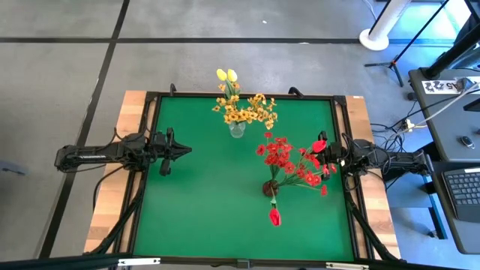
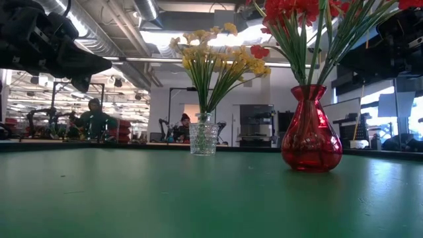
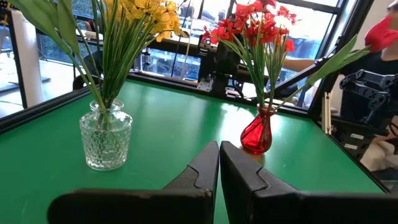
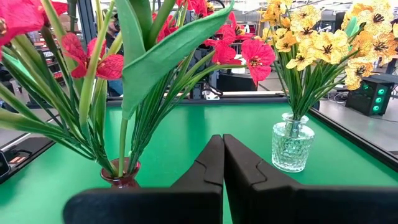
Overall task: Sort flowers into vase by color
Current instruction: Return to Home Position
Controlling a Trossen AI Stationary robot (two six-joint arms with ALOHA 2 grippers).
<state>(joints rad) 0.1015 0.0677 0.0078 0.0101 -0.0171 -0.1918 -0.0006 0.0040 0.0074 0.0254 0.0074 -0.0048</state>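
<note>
A clear glass vase stands near the far edge of the green mat, holding yellow sprays and yellow tulips. A red vase stands right of centre, holding red sprays and red tulips; one tulip leans toward the near edge and another toward the right arm. My left gripper hovers shut at the mat's left side. My right gripper is shut at the right side, just behind the red flowers' leaves.
A black frame borders the green mat, with wooden table strips outside it. Open mat lies between the left gripper and the vases and along the near side. People sit at benches in the room beyond. A laptop sits off the table's right.
</note>
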